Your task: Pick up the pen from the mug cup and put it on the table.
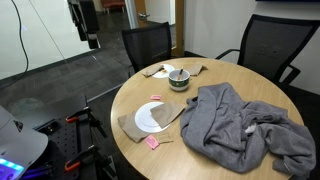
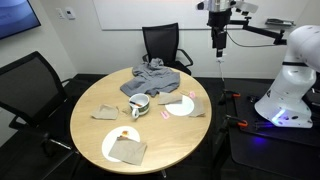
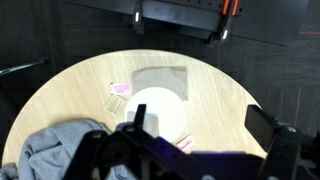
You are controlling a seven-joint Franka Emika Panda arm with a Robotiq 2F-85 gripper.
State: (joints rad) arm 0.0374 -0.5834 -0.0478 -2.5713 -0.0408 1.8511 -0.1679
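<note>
Above the table, the gripper hangs high and points down, well apart from everything on the top. In the wrist view its fingers are spread wide. They hold nothing and touch nothing (only plate, napkin, pink scrap and wood show through the gap).

The edge nearest the gripper is crowded. A white plate lies on a brown napkin close to the rim, and a pink scrap lies just beside it. A grey cloth is heaped over one side of the table and reaches the edge there. A second plate with a napkin on it lies near another part of the rim. Black chairs stand close against the table. Bare wood is left towards the middle and along the side away from the cloth.

The mug stands upright inside the rim, off to one side of the cloth and the first plate, touching neither as far as the exterior views show. The pen is in the mug, a thin dark line across its pale inside. It is too small to tell how it leans.
</note>
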